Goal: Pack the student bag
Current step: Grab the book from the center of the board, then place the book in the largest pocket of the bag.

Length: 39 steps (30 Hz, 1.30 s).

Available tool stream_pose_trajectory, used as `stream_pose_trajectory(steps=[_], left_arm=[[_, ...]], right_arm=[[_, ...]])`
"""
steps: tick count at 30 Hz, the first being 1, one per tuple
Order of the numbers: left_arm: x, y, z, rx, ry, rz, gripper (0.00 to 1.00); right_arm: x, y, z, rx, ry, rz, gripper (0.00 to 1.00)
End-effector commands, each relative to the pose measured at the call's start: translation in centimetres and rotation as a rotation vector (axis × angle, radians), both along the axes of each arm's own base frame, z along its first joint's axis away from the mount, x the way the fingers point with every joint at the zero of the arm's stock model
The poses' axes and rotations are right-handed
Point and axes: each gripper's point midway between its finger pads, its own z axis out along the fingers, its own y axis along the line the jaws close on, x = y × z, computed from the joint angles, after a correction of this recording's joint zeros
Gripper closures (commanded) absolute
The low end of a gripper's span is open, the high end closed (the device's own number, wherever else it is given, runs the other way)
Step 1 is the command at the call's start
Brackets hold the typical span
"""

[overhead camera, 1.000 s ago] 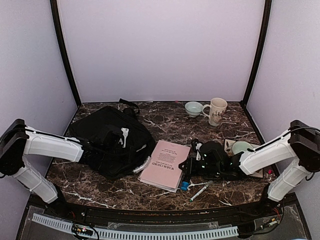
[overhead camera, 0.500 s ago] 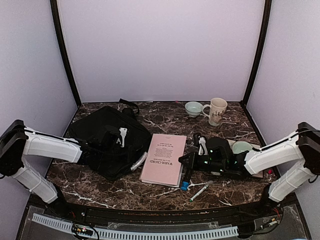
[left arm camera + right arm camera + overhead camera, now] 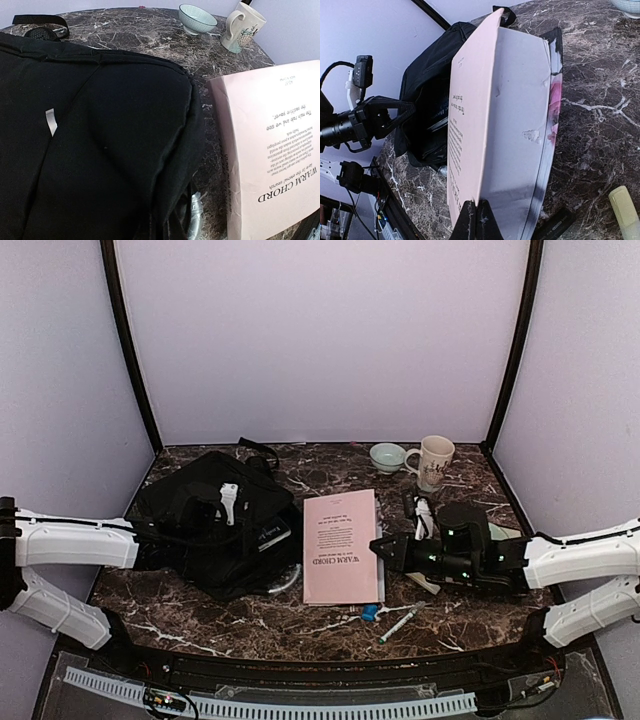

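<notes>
Dark marbled stone tops the table (image 3: 330, 475), with plain lilac walls behind and to both sides. On it the student bag (image 3: 200, 530) lies flat toward the left arm's side, its strap trailing off its far edge.

The left claw (image 3: 407, 112) is closed at the bag's near right corner. It looks to be pinching the fabric by the opening, though its fingers are not clear in its own view. The right claw (image 3: 476, 216) is clamped shut on the edge of a pink book (image 3: 340, 545). That book sits just right of the bag, and its spine side points at the bag's mouth.

The bag is soft, limp cloth, so it will likely sag and fold wherever it is lifted, and a pinch on one layer will not hold the mouth wide. The seam or zipper edge at the opening seems the best hold, since it is firmer and less slippery than the flat panel. Pulled up and away from the book, that edge should keep a gap. The bag is probably light enough to slide on the stone if the book pushes against it, so the left grip also has to anchor it.
</notes>
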Motion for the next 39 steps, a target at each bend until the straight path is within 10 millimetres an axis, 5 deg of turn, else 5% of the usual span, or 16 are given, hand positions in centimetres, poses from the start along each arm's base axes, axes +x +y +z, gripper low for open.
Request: stream_pose_trajectory(steps=[1,11,18,28,39], left_arm=[[-0.1,0.3,1.8,-0.025,-0.053,0.006,1.0],[0.1,0.1,2.3,-0.032,-0.058,0.011,1.0],[0.0,0.3,2.7,-0.044,-0.07,0.015,1.0],[0.1,0.5,2.6,-0.039,-0.074,0.026,1.0],[0.1,1.7,3.1,-0.029,-0.106,0.062,1.0]], right_arm=[[-0.3,0.5,3.2,0.051,-0.071,0.02,1.0],[-1.2,1.0,5.1,0.083,-0.1,0.062,1.0],[-1.4,1.8,4.7,0.074,-0.087,0.088,1.0],[-1.6,1.0,5.4,0.081,-0.102,0.073,1.0],[-4.1,-0.9,6.7,0.142,-0.099,0.136,1.0]])
